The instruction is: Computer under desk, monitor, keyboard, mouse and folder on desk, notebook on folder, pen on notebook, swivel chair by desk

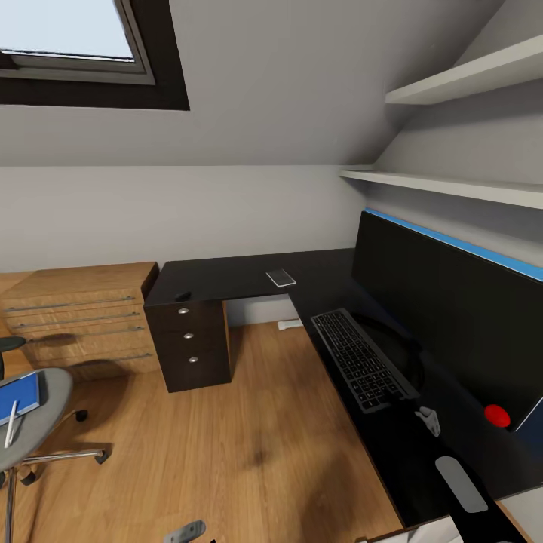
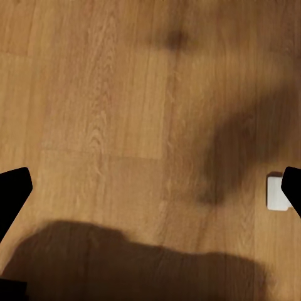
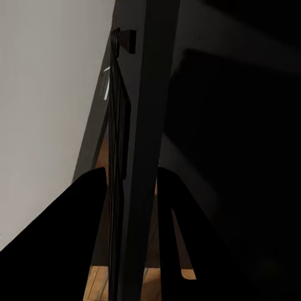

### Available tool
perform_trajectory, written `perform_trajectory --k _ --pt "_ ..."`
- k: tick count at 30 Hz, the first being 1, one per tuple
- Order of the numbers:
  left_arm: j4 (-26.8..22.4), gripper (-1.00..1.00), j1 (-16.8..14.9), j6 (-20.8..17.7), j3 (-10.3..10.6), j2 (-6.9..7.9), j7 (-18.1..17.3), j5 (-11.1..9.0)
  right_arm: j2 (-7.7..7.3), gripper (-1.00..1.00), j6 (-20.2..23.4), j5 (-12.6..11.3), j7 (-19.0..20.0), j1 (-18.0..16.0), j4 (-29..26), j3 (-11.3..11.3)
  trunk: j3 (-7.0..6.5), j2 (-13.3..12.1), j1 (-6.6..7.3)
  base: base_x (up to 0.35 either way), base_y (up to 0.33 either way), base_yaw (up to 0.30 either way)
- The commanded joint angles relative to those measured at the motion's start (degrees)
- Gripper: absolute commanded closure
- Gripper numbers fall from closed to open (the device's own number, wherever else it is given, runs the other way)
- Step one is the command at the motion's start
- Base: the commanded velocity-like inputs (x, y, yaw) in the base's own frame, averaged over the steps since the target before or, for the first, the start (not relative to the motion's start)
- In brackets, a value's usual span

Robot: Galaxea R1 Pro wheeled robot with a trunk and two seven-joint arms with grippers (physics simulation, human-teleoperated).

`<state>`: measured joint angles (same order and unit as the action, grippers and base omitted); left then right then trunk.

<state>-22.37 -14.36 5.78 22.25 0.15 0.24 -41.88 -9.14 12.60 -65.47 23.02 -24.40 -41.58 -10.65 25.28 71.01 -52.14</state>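
Overall, the bedroom's sloped grey wall [image 1: 286, 98] fills the upper half of the head view, with a roof window [image 1: 72, 34] at upper left and two white shelves [image 1: 452, 185] at upper right. Below, the plank floor [image 1: 249, 445] spreads across the lower left and centre. The black L-shaped tabletop [image 1: 249, 275] runs from mid-frame toward the lower right, its drawer unit [image 1: 192, 343] with three round silver knobs standing at its left end. The monitor [image 1: 445, 309] stands on the tabletop along the right edge of the frame, black front toward the camera, a red spot near its lower corner. A wooden dresser [image 1: 79, 317] sits at centre left, just beside the drawer unit. The chair [image 1: 38, 422] is at lower left, well apart from the tabletop; the blue folder [image 1: 21, 396] lies on its seat with the pen [image 1: 11, 424] across it. The keyboard [image 1: 362, 358] lies on the tabletop just in front of the monitor. A small pale flat object [image 1: 280, 277] rests on the tabletop's far section, and a tiny dark item [image 1: 182, 296] near the left corner may be the mouse; I cannot tell.

The left hand [image 2: 150, 188] hangs over bare floor, fingers spread wide. The right hand [image 3: 128, 232] has its fingers on either side of the tabletop's thin edge [image 3: 141, 144]; whether they touch it I cannot tell.
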Motion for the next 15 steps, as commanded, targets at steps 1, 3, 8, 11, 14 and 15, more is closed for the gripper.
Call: perform_trajectory --k 1,3,8,11,14,15 --pt "0.05 -1.00 -0.05 0.30 0.35 0.03 0.06 -0.49 0.04 1.00 0.53 -0.62 0.14 -0.04 0.01 -0.16 0.06 0.03 0.00 0.002 -0.002 0.000" --pt "0.05 -1.00 -0.05 0.29 0.36 0.03 0.14 -0.53 0.03 1.00 0.45 -0.60 0.06 -0.04 0.01 -0.20 0.06 0.03 0.00 0.001 -0.001 0.000" --pt "0.05 -1.00 -0.05 0.22 0.42 0.03 0.17 -0.63 0.00 1.00 0.32 -0.62 0.02 -0.04 0.01 -0.27 0.78 1.64 -0.88 0.000 0.000 0.000" --pt "0.05 -1.00 -0.05 0.20 0.42 0.03 0.13 -0.65 0.00 1.00 0.22 -0.56 0.01 -0.04 0.01 -0.26 1.13 2.44 -1.32 0.000 0.000 0.000" --pt "0.05 -1.00 -0.05 0.20 0.42 0.03 0.15 -0.66 0.00 1.00 0.16 -0.54 -0.10 -0.04 0.01 -0.25 1.13 2.44 -1.32 0.000 0.000 0.000" --pt "0.05 -1.00 -0.05 0.19 0.42 0.03 0.14 -0.66 0.00 1.00 0.14 -0.51 -0.12 -0.04 0.04 -0.25 1.13 2.44 -1.32 0.000 0.000 0.000"
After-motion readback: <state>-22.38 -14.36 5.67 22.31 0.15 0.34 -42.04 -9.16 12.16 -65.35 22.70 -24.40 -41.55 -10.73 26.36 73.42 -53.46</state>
